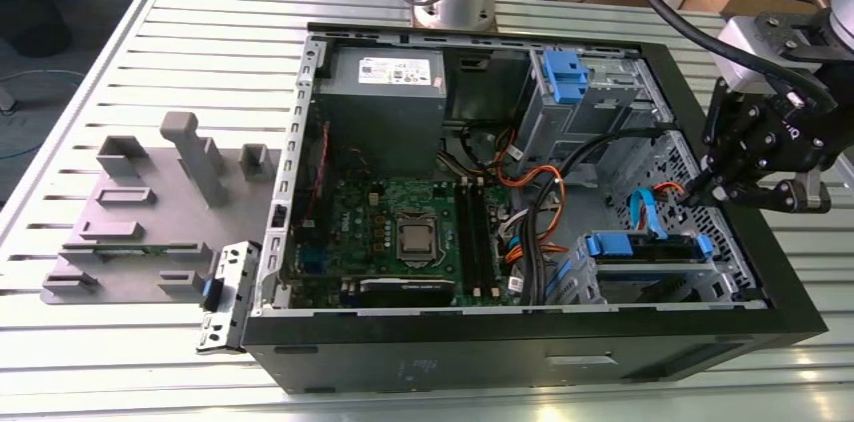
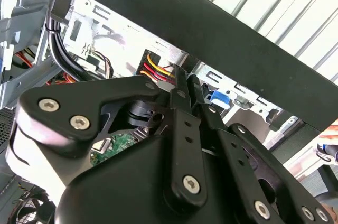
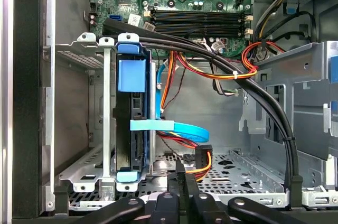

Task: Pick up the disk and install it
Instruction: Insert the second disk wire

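Note:
The disk (image 3: 130, 129) stands on edge inside a silver metal bay (image 3: 84, 176) at a front corner of the open computer case. Its blue rails and blue end tab (image 3: 131, 76) face out. In the exterior view the disk's blue tab (image 1: 627, 245) shows in that bay, at the case's lower right. My gripper (image 1: 690, 196) hangs just above and to the exterior view's right of the bay, over the case's edge. Its black fingers (image 3: 180, 177) are pressed together with nothing between them. They are also seen together in the second wrist view (image 2: 186, 84).
Black cable bundles (image 3: 264, 102) and orange, red and blue wires (image 3: 185, 134) run beside the bay. The motherboard (image 1: 400, 232), a grey power-supply box (image 1: 384, 82) and a taller blue-tabbed cage (image 1: 567, 77) fill the case. A grey fixture plate (image 1: 134, 212) lies at the exterior view's left.

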Robot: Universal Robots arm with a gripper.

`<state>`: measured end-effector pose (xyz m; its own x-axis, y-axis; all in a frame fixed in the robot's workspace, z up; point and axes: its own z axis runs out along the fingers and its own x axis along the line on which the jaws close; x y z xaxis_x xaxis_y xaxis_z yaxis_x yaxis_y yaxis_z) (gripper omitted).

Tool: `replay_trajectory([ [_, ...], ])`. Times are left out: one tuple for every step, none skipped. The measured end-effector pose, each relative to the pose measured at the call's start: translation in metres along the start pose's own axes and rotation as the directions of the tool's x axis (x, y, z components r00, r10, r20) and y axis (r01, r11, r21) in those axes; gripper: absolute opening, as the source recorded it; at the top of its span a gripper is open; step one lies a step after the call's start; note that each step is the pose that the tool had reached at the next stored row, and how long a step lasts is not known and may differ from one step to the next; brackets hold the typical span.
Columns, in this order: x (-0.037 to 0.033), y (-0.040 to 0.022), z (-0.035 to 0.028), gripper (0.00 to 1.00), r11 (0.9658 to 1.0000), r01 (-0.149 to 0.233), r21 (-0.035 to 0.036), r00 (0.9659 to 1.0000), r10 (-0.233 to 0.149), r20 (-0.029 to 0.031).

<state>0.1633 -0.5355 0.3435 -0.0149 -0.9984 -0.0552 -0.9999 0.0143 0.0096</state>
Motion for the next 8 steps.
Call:
replay_trajectory([
  [0.0000, 0.0000, 0.0000, 0.16, 1.0000, 0.000, 0.0000, 1.0000, 0.000, 0.0000],
  [0.0000, 0.0000, 0.0000, 0.16, 1.0000, 0.000, 0.0000, 1.0000, 0.000, -0.0001],
  [0.0000, 0.0000, 0.0000, 0.16, 1.0000, 0.000, 0.0000, 1.0000, 0.000, -0.0001],
  [0.0000, 0.0000, 0.0000, 0.16, 1.0000, 0.000, 0.0000, 1.0000, 0.000, -0.0001],
  [0.0000, 0.0000, 0.0000, 0.16, 1.0000, 0.000, 0.0000, 1.0000, 0.000, -0.0002],
  [0.0000, 0.0000, 0.0000, 0.16, 1.0000, 0.000, 0.0000, 1.0000, 0.000, -0.0002],
  [0.0000, 0.0000, 0.0000, 0.16, 1.0000, 0.000, 0.0000, 1.0000, 0.000, -0.0002],
  [-0.0001, 0.0008, 0.0000, 0.16, 1.0000, 0.000, 0.0000, 1.0000, 0.000, -0.0001],
])
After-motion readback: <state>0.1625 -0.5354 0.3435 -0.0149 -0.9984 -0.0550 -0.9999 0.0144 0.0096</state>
